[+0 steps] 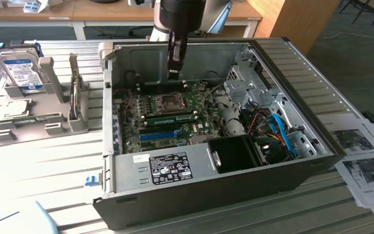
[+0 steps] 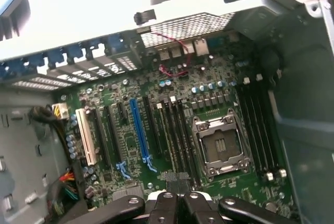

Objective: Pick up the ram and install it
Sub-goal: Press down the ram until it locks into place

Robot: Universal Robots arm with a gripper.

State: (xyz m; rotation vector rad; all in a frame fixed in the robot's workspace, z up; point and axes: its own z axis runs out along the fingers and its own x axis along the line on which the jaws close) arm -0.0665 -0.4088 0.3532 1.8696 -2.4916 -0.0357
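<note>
1. The gripper (image 1: pixel 175 74) hangs over the open computer case (image 1: pixel 317 161), high above the motherboard (image 1: pixel 196 127), near the CPU socket (image 1: pixel 168 102). In the wrist view its fingers (image 2: pixel 166 209) sit pressed together, closed with nothing between them.
2. The ram (image 1: pixel 171 118) lies seated in a slot just beside the socket, apart from the gripper.
3. A long blue slot (image 1: pixel 158 136) lies beyond it.
4. Outside the case, on the exterior view's left, a grey holder (image 1: pixel 50 127) carries a hard drive (image 1: pixel 19 70).
</note>
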